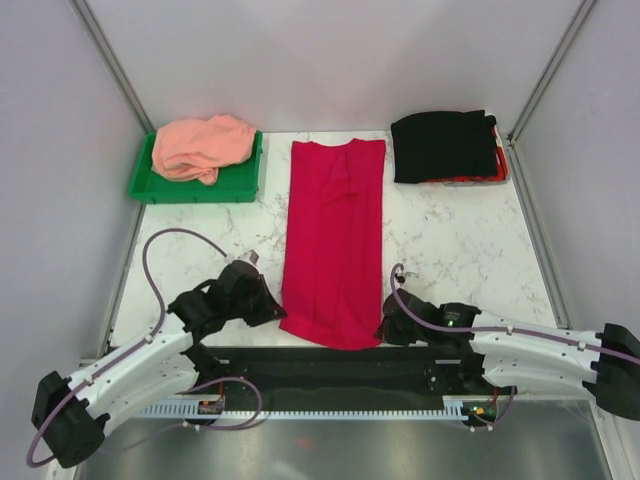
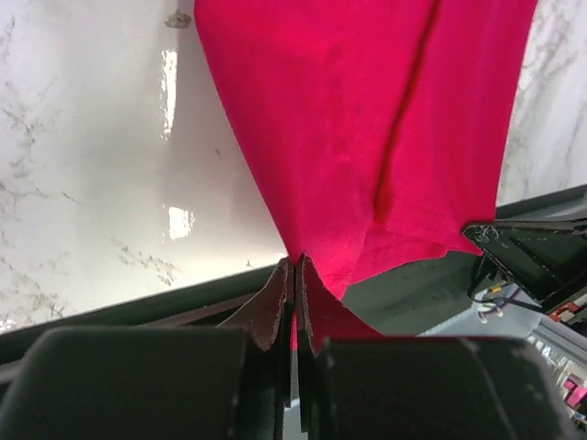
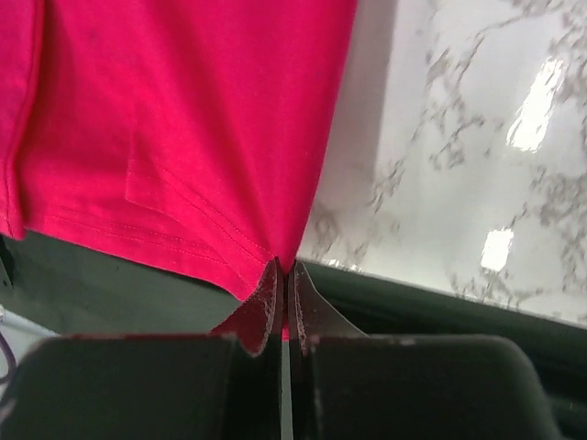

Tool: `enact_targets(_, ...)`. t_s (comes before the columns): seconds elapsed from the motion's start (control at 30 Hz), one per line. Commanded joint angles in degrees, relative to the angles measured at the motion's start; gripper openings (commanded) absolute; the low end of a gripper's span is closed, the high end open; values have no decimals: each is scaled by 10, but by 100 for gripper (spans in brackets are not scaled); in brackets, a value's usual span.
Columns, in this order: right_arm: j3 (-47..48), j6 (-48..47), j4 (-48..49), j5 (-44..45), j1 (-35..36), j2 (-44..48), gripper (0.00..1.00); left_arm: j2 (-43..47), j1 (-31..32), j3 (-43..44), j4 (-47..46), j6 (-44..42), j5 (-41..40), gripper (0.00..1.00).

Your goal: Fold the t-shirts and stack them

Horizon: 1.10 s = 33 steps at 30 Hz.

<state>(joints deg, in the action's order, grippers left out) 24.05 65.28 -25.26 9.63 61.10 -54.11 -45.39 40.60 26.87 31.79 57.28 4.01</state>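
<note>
A crimson-red t-shirt (image 1: 335, 235) lies as a long narrow strip down the middle of the table, its near end over the table's front edge. My left gripper (image 1: 276, 313) is shut on its near left corner (image 2: 316, 261), the cloth pinched between the fingertips. My right gripper (image 1: 385, 328) is shut on the near right corner (image 3: 280, 252). A salmon-pink t-shirt (image 1: 200, 147) lies crumpled in the green tray (image 1: 145, 188) at the back left. A folded black t-shirt (image 1: 444, 146) sits at the back right.
Something red-orange (image 1: 470, 180) shows under the black shirt's edge. Grey walls with metal posts close in the marble table (image 1: 450, 240) on three sides. A black rail (image 1: 330, 365) runs along the near edge between the arm bases.
</note>
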Motion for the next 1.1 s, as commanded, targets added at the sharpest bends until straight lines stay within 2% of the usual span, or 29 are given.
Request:
enact_targets(0.0,55,47,-93,65,45,21,0,35,13,39,77,27,-31,2)
enact_targets(0.1,104,35,-134,118,46,21,0,27,13,89,107,-8,-64,2)
enact_targets(0.23,195,-24,-175,189,32,-36,0,-49,13,212,140,-63,-123,2)
enact_targets(0.43,324,-164,-160,192,-92,-155,0,-171,-10,342,136,-120,-185,2)
enact_targets(0.57,404,-246,-125,167,-195,-223,0,-274,-77,398,86,-161,-141,2)
enact_targets(0.63,431,-283,-109,155,-221,-275,0,-314,-122,427,66,-189,-119,2)
enact_targets(0.77,487,-316,-75,94,-292,-361,0,-422,-171,495,47,-233,-80,2)
enact_targets(0.9,538,-332,-58,68,-320,-447,0,-555,-202,573,44,-263,-43,2)
enact_targets(1.07,607,-344,-52,51,-337,-521,0,-647,-221,658,42,-271,8,2)
